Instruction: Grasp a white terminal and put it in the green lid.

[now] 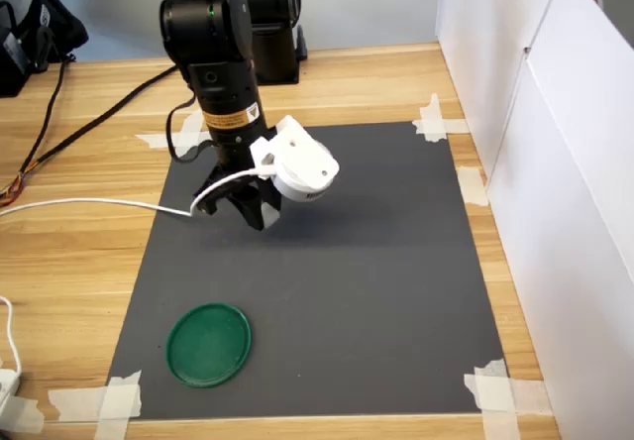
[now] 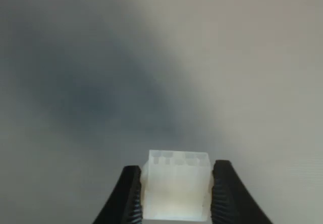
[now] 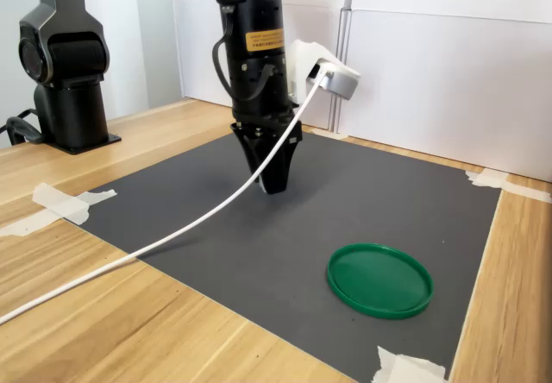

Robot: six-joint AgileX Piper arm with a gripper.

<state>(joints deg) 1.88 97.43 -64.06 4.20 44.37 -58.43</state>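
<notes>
the claw [image 2: 176,193] pinches the white terminal [image 2: 177,186] squarely between both fingers, held clear above the middle of the dark mat [image 1: 396,291] so it can travel to the green lid [image 1: 209,344] near the mat's front corner.

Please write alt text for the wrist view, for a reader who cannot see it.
Two black pincer fingers grip a small white terminal from both sides. Its smooth face points toward the camera, and the background behind it is a blurred grey.

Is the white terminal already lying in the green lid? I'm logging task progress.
No: in the wrist view the white terminal sits clamped in the gripper, and the green lid lies empty.
</notes>
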